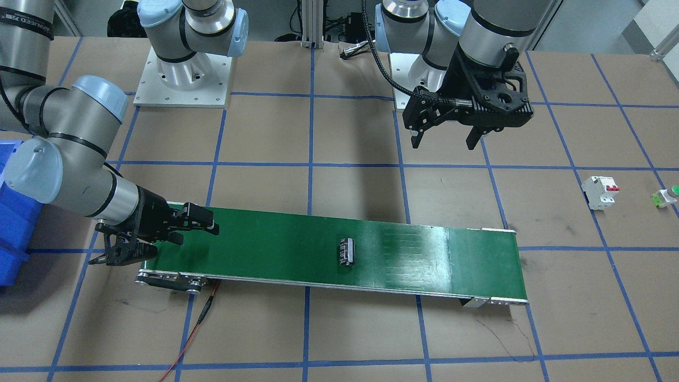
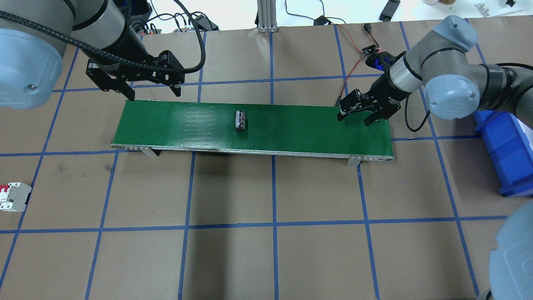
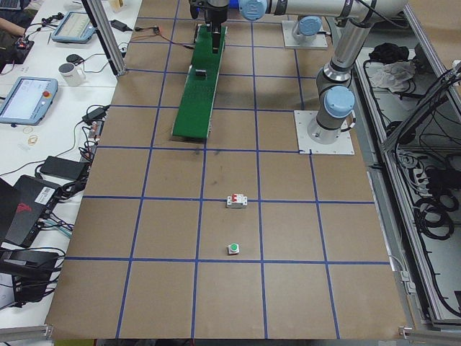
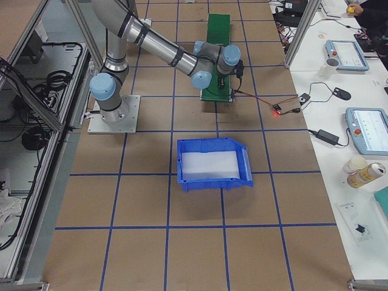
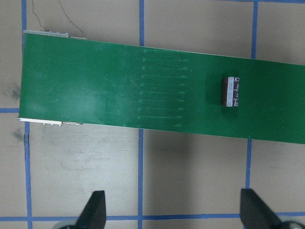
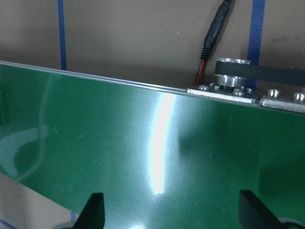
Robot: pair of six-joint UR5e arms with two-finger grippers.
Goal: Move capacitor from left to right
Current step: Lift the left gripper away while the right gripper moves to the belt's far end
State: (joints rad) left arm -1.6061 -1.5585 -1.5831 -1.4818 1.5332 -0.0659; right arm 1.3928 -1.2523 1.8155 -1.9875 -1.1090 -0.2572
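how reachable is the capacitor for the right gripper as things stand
Probably yes: the capacitor lies alone midway along the green belt, the right gripper hangs open over that belt's end, and nothing stands between them.

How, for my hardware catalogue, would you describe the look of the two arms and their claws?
Both the left arm and the right arm are silver-grey tubes with pale blue joint caps and thin black rings. The left claw and the right claw are black and two-fingered, with skeletal linkage frames. A black ribbed cable loops along the left arm to its claw.
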